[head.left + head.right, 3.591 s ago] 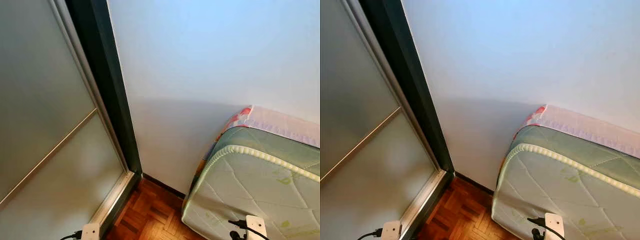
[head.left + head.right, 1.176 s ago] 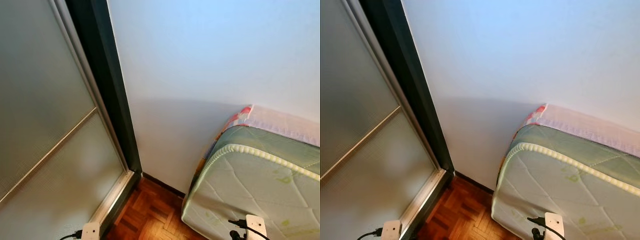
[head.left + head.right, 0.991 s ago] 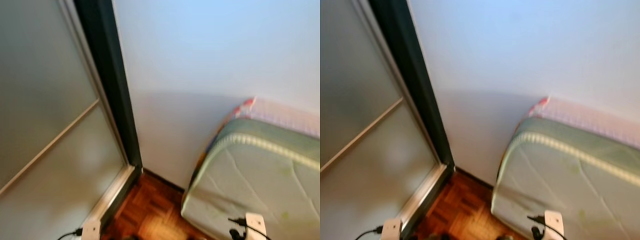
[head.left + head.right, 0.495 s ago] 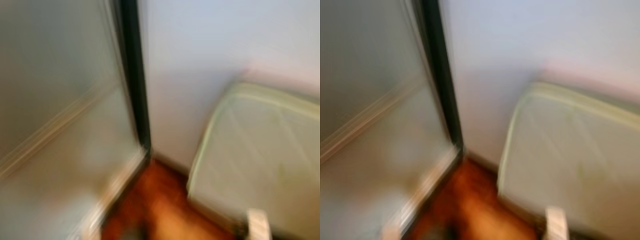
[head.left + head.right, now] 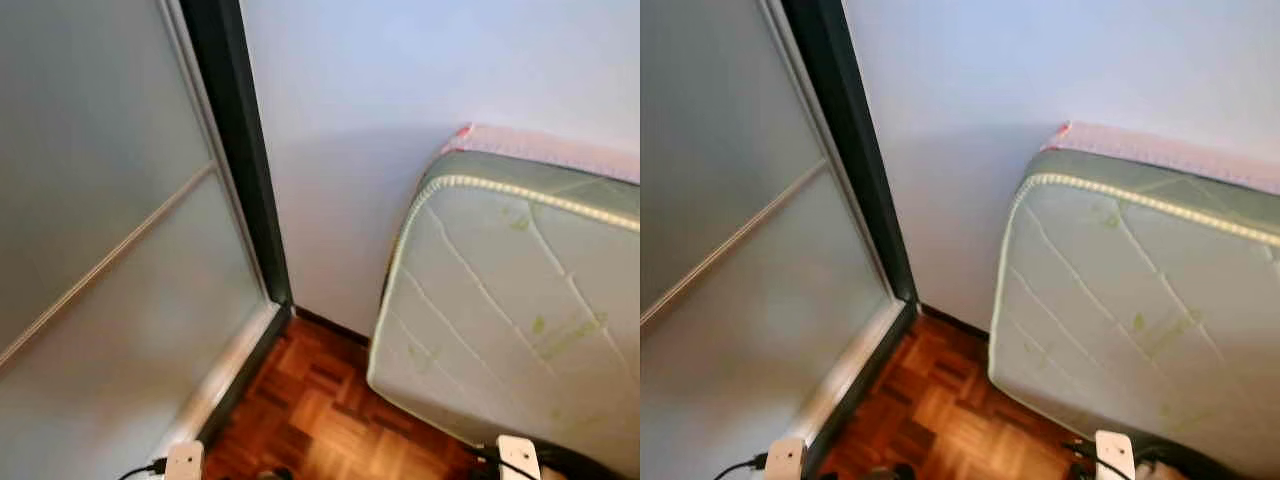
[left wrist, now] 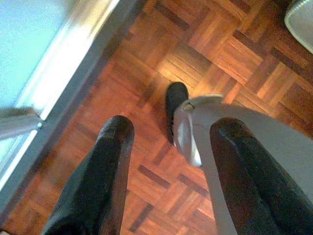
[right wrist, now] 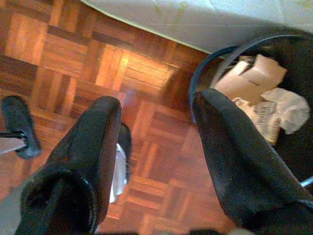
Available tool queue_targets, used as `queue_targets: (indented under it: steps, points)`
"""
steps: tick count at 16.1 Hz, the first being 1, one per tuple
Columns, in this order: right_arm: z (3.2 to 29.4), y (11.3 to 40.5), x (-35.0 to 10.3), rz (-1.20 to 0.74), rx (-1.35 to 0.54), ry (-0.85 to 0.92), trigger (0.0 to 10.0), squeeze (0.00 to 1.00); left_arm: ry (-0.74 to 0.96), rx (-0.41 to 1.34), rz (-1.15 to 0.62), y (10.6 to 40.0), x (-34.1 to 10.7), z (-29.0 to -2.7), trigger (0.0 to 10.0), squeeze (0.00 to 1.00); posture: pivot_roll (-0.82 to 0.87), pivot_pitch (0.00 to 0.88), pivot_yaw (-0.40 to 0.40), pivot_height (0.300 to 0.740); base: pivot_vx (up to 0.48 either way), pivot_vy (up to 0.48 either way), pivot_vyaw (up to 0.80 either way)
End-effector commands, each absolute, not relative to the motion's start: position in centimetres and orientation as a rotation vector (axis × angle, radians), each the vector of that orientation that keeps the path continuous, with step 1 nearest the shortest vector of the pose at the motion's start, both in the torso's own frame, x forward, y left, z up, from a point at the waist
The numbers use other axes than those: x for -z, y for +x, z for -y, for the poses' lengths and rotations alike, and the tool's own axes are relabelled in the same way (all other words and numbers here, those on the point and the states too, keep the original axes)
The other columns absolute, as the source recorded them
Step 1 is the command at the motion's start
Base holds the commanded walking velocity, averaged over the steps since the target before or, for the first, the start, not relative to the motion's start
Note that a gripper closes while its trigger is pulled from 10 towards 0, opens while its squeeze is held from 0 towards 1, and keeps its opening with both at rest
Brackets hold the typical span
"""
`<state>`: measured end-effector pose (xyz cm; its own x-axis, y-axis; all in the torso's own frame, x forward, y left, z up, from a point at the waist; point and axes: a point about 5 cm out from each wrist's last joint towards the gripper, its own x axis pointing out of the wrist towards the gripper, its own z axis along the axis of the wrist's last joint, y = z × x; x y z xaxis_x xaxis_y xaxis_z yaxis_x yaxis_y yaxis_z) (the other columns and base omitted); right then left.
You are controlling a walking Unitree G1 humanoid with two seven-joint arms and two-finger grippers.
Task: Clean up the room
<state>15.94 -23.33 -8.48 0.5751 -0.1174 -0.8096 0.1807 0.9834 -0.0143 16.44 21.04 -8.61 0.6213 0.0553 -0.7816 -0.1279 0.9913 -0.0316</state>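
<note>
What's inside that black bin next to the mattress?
The bin holds crumpled paper and cardboard scraps. The right gripper's finger covers part of it, so anything deeper stays hidden.

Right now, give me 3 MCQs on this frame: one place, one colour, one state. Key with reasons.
1. Where is the bin of paper trash?
A. on the mattress
B. on the parquet floor beside the mattress edge
C. behind the glass door

2. What colour is the door frame?
A. white
B. red
C. dark green-black

3. How is the right hand?
A. open and empty
B. shut on a box
C. shut on a cord

Key:
B, the bin stands on the floor below the mattress.
C, the door frame is dark.
A, the right hand has its fingers apart, only floor between.
</note>
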Motion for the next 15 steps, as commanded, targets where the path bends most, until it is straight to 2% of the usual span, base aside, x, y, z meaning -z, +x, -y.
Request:
queue_targets:
  steps: [1,7,9,15]
  points:
    - [21.79,21.86,6.01,-0.844,0.175,0.287,10.0,0.0,0.046,-0.052,-0.969,18.87,7.8,-21.22,10.0,0.0,0.04,0.0,0.064,0.74,0.0,0.0,-0.74]
    - [21.74,21.83,6.04,-0.851,0.171,0.295,10.0,0.0,0.111,0.007,-0.98,18.8,7.89,-20.88,10.0,0.0,0.04,0.0,0.066,0.74,0.0,0.0,-0.76]
    - [21.73,21.84,6.04,-0.85,0.175,0.297,10.0,0.0,0.141,0.027,-0.981,18.75,7.93,-20.78,10.0,0.0,0.04,0.0,0.065,0.74,0.0,-0.48,-0.76]
    - [21.71,21.78,6.1,-0.857,0.179,0.297,10.0,0.0,0.155,0.038,-0.987,18.7,7.95,-20.8,10.0,0.0,0.04,0.0,0.071,0.74,0.0,0.0,-0.76]
